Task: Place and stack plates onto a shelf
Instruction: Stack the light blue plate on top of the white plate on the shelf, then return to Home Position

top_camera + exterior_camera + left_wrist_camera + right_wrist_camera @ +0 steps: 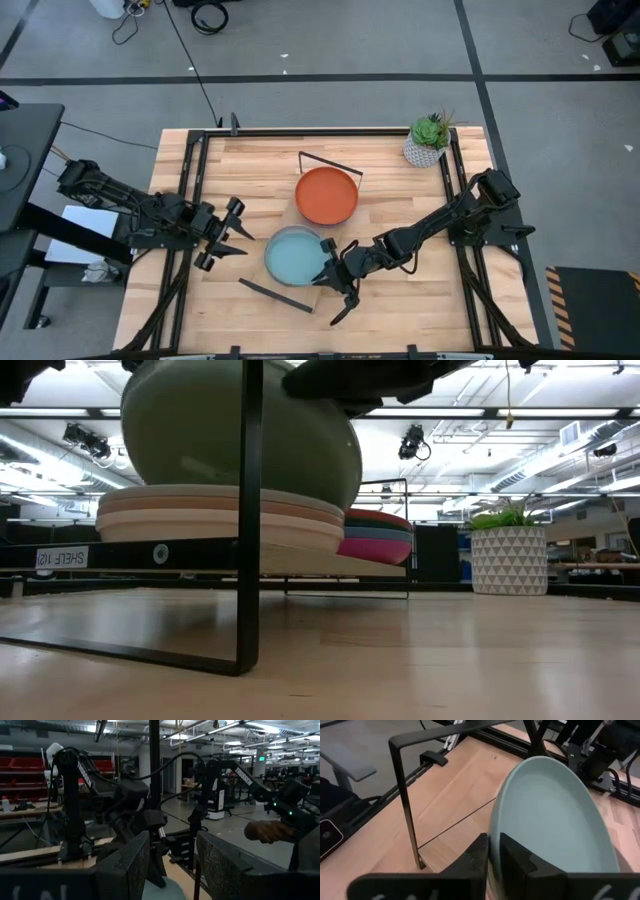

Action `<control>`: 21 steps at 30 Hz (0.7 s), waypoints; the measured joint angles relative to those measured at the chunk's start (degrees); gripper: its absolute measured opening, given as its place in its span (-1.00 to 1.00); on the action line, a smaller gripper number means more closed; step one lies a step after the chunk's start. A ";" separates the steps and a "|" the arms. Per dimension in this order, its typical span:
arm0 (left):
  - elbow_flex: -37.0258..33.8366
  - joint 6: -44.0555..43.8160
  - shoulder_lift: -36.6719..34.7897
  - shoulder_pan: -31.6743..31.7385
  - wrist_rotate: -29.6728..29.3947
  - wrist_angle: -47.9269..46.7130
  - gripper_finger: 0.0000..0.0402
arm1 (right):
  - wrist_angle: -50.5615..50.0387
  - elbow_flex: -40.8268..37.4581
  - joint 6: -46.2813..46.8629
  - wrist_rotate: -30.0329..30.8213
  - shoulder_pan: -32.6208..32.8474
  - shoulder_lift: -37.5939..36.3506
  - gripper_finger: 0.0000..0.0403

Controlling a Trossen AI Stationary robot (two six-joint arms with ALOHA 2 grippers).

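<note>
Risk: my right gripper (492, 851) pinches the light blue plate (555, 815) rim; careless release could tip it off the stack. Left gripper (228, 232) spread, idle.

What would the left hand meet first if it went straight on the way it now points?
Probably the light blue plate, top of the nearer stack on the shelf. The left hand points across the table at it. Heights are unclear from above, so it might pass over.

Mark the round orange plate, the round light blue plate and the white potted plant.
Round orange plate (326, 195): high view, its centre.
Round light blue plate (293, 256): high view, its centre.
White potted plant (424, 151): high view, its pot.
</note>
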 joint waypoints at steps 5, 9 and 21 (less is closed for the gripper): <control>0.00 -0.02 0.00 0.00 0.00 -1.99 -0.15 | -0.03 0.00 0.13 -0.02 0.03 -0.02 -0.65; -0.02 -0.06 0.00 0.00 0.00 -2.82 -0.15 | -0.07 0.00 1.19 -0.39 0.02 -0.02 -0.60; 0.00 -0.63 0.00 0.00 0.00 -4.39 -0.15 | -3.60 0.02 3.77 2.98 0.13 -0.69 -0.59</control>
